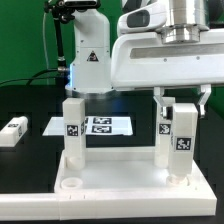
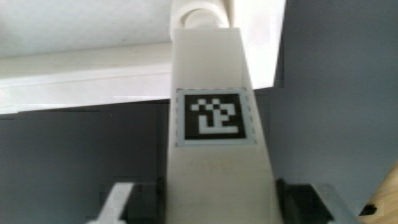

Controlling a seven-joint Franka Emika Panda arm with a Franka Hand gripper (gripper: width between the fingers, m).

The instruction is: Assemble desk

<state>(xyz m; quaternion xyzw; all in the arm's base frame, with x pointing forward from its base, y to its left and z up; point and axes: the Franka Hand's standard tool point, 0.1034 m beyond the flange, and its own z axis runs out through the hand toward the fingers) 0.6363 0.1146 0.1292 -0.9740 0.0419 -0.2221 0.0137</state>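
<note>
Wrist view: pincer (image 2: 214, 206) set narrow, fingers (image 2: 121, 205) closed on the upright leg (image 2: 214, 80).

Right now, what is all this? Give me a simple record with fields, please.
desk panel: white, flat on the black table
left leg: upright on a far corner of the panel
right leg: upright on the other far corner
gripper: closed on a third leg, at the near right corner
loose leg: lying on the table, exterior view's left
marker board: behind the panel
</note>
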